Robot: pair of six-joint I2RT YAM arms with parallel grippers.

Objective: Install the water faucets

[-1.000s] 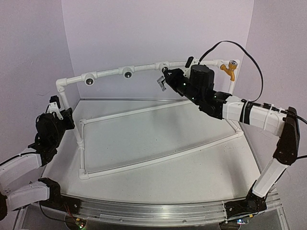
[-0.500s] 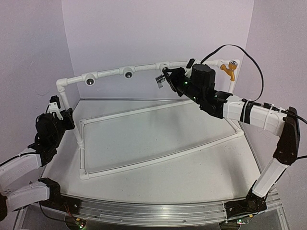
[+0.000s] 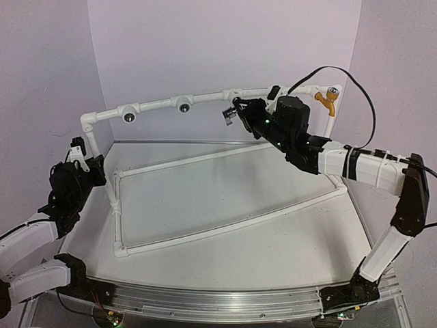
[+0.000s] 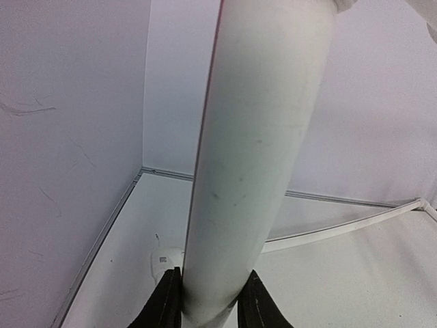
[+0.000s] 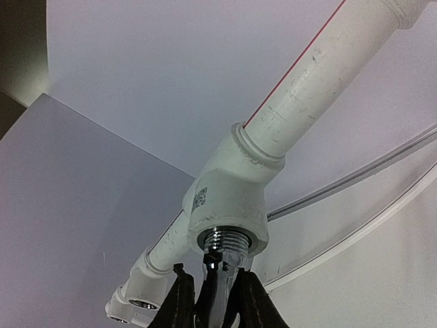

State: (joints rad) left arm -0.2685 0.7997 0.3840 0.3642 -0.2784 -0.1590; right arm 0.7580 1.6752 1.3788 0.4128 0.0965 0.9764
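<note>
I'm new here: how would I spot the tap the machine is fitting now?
Find the raised back rail of the white pipe frame. Just right of its middle, the right gripper holds a small faucet at a tee fitting. It is shiny silver metal, unlike the orange-yellow faucet at the rail's right end.

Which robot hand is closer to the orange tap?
Right. The right gripper holds a silver tap at the top pipe, left of the orange tap. The left gripper clamps the upright pipe far away at the left end.
</note>
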